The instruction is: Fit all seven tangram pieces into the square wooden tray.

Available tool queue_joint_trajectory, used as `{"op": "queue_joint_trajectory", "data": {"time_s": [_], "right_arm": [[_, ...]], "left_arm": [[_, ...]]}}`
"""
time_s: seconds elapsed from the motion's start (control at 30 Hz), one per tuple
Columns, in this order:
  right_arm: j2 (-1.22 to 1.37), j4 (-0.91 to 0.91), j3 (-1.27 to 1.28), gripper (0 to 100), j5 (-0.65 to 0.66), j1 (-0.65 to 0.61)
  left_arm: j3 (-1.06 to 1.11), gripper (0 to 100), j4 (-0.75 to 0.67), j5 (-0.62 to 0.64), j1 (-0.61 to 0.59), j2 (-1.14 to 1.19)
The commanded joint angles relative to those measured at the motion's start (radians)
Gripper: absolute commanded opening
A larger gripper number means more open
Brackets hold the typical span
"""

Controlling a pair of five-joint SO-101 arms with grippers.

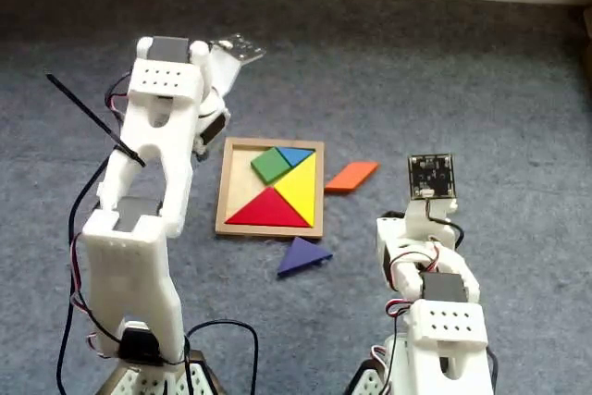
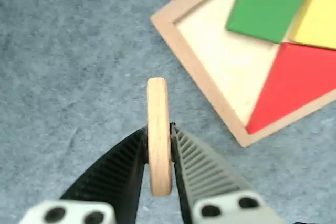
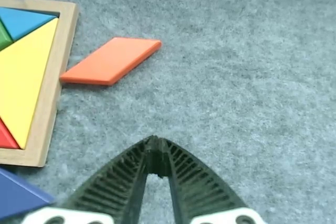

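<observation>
The square wooden tray [image 1: 223, 193] lies a little left of the middle of the high view, flat on the grey, carpet-like worktop [image 1: 481, 90]. We count four pieces inside it, packed edge to edge. A green square [image 1: 269, 165] and a small blue triangle [image 1: 296, 155] sit along its upper edge. A large yellow triangle [image 1: 302, 190] lies against its right side and a large red triangle [image 1: 268, 209] along its lower edge. The strip down the tray's left side is bare wood. An orange parallelogram [image 1: 351, 176] lies flat on the worktop just right of the tray; we cannot tell whether its near tip touches the rim. A dark violet triangle [image 1: 302, 256] lies just below the tray's lower right corner, apart from it. The left hand [image 2: 158, 128] is clamped on a pale wooden piece [image 2: 157, 98], held on edge between both fingers, over the worktop just beside the tray's bare corner. The right hand [image 3: 156, 140] grips nothing. Its fingertips meet, and it hangs over bare worktop near the orange parallelogram.
</observation>
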Motion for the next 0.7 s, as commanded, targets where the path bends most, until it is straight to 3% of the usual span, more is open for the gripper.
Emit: {"op": "queue_joint_trajectory", "data": {"time_s": [0.0,0.17,0.5,0.67], "right_arm": [[-0.012,-0.028,-0.002,0.6,0.012,-0.013],[-0.012,-0.028,-0.002,0.6,0.012,-0.013],[-0.012,-0.028,-0.002,0.6,0.012,-0.013],[-0.012,-0.028,-0.002,0.6,0.012,-0.013]], "left_arm": [[0.101,0,0.012,0.150,0.091,-0.189],[0.228,0,-0.054,0.350,0.143,-0.295],[0.576,0,-0.489,0.618,0.145,-0.309],[0.702,0,-0.640,0.675,0.147,-0.309]]}}
